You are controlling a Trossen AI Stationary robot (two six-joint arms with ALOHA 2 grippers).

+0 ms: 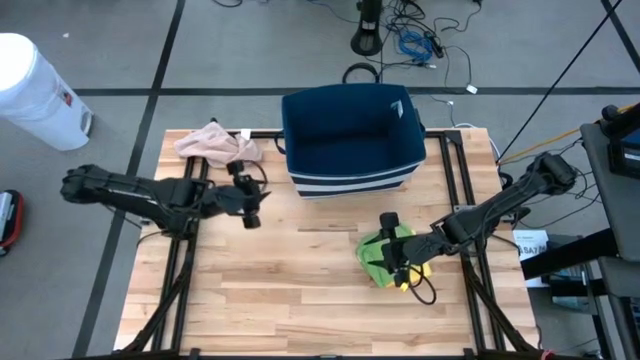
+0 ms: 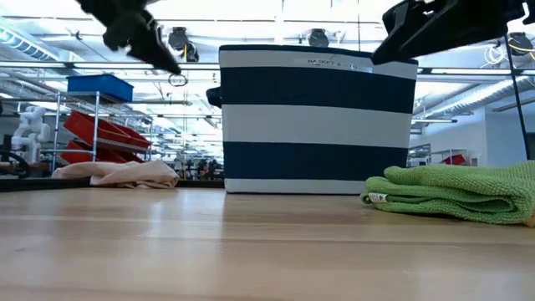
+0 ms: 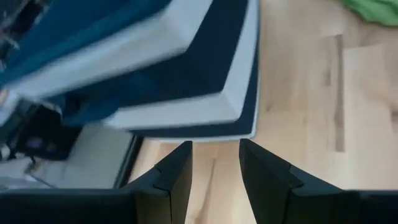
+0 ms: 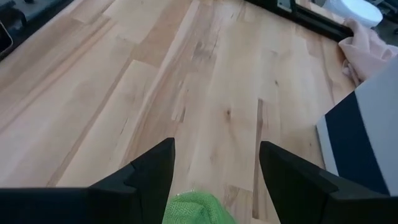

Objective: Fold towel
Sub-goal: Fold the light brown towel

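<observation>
The table (image 1: pixel 300 300) carries three main things, plus something yellow under the green towel, and their state suggests the job is partly done. Largest is the navy-and-white striped basket (image 1: pixel 350 140), standing upright at the far edge, ahead of both pincers; from above it looks empty, though its floor is in shadow.

Next is the green towel (image 1: pixel 385 258), directly beneath the right pincer (image 1: pixel 392 262). In the low view it lies as a compact, flat stack of several layers with a label at one corner, so I judge its folding finished or nearly so. The right pincer hangs just over it with its jaws partly open and nothing between them; the right wrist view shows only a green edge below the released fingers. What is left for this towel, if anything, is a final tidy or a move to the basket, which the task does not actually ask for.

Smallest is the pink towel (image 1: pixel 215 143), a crumpled heap at the far left corner, just beyond the left pincer (image 1: pixel 248 205) and beside the basket. It is plainly unfolded and untouched. The left pincer hovers above bare wood near the basket's corner, jaws parted and empty. If the task covers both cloths, the pink one is the remaining work.
</observation>
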